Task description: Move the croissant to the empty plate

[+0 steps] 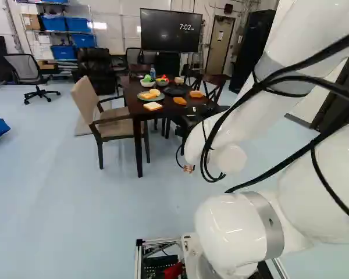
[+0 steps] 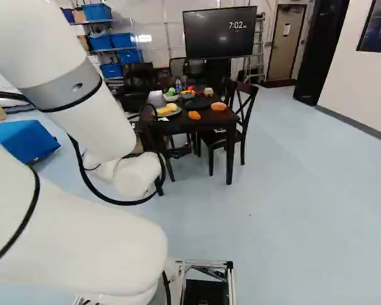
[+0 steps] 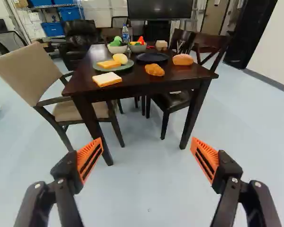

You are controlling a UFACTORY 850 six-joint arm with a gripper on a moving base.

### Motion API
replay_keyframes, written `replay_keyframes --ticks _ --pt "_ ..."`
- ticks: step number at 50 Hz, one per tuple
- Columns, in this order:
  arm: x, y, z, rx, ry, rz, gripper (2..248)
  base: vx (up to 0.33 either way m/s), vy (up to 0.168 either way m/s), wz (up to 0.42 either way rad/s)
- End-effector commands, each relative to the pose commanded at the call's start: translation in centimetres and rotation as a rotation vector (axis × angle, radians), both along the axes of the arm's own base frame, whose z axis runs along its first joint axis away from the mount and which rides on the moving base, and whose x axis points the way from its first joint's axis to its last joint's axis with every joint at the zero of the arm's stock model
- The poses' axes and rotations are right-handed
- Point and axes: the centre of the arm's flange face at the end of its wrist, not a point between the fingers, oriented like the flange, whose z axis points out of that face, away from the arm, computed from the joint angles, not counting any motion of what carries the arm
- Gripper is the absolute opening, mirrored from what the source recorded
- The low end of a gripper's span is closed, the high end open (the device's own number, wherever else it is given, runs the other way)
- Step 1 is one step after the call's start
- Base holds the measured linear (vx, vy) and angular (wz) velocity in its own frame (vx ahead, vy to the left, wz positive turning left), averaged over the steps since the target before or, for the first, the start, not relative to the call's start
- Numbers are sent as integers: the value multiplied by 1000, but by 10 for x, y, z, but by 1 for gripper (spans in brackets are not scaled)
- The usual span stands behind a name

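Progress: nil xfer | black 2-finger gripper w/ orange pads (image 3: 146, 140): spread wide; nothing btwn; well apart from dark wood table (image 3: 135, 85) | golden-brown curved croissant (image 3: 155, 70): on tabletop, near empty round black plate (image 3: 152, 57) | rem.: approach; grasp; lift; place

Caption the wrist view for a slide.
Black two-fingered gripper with orange pads, open before a dark wooden table where a golden-brown croissant lies near an empty round black plate.
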Motion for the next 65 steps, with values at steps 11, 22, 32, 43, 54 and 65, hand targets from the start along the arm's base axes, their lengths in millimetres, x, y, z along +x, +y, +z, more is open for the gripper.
replay_keyframes --ticks 11,22,32,43,54,65 --pt "0 0 0 0 0 0 247 173 -81 -6" --pt "0 0 0 0 0 0 247 168 -74 6" --pt "0 0 0 0 0 0 247 170 -29 249" --pt "0 0 0 0 0 0 247 186 -18 272" --pt "0 0 0 0 0 0 247 196 -29 226" --pt "0 0 0 0 0 0 247 182 -36 217"
